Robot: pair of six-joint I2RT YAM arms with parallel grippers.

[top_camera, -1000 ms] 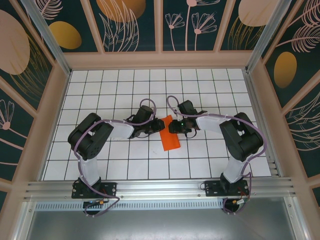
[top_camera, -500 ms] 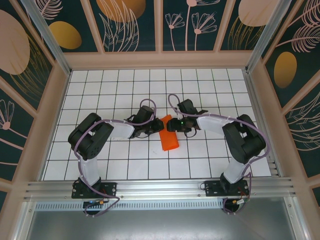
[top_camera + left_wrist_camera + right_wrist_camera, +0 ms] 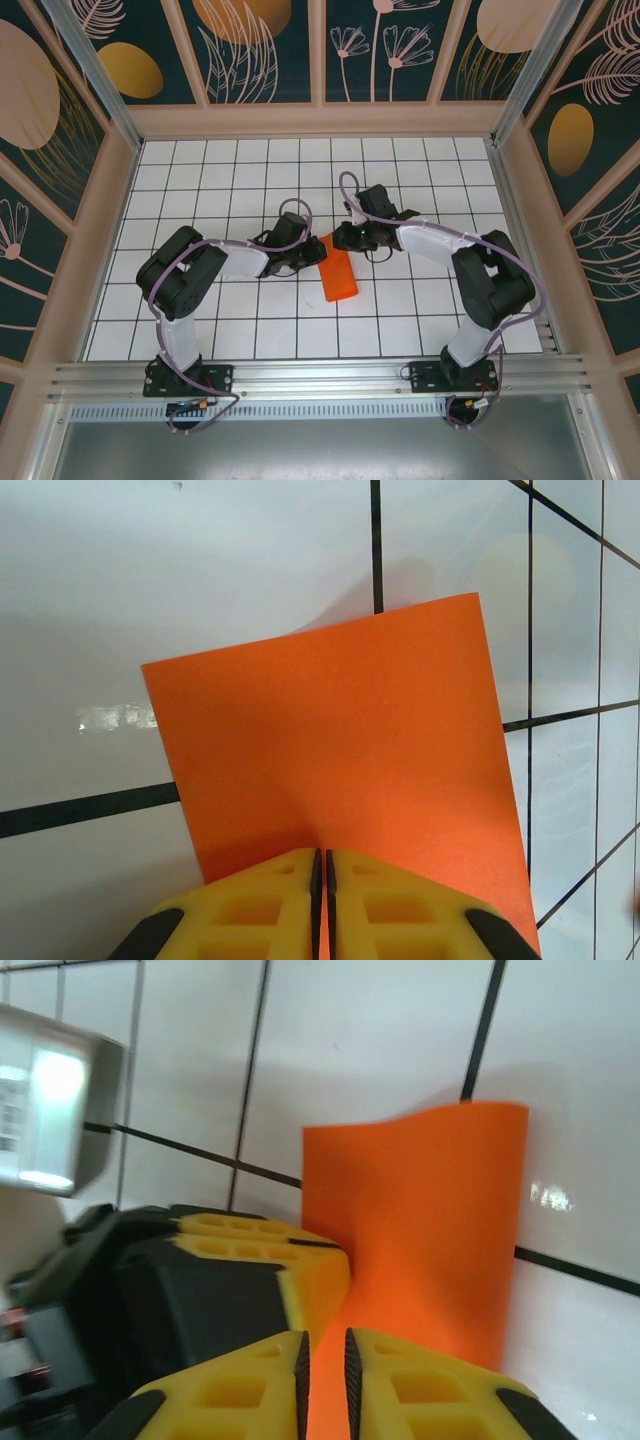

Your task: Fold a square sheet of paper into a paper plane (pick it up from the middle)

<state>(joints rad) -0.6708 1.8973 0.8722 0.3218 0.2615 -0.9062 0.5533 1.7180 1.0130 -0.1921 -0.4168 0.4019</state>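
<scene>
Out on the table (image 3: 200, 180), left gripper (image 3: 322, 854) pinches the folded orange paper (image 3: 330, 740) tight while right gripper is still closing. Pull unevenly now and it could tear or slip crooked!

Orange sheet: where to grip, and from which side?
Pinch an edge, not the face: the orange sheet lies thin and partly raised off the table, so only its edges offer purchase. The left claw bites its left long edge, coming in low from the left; that approach looks best.
</scene>
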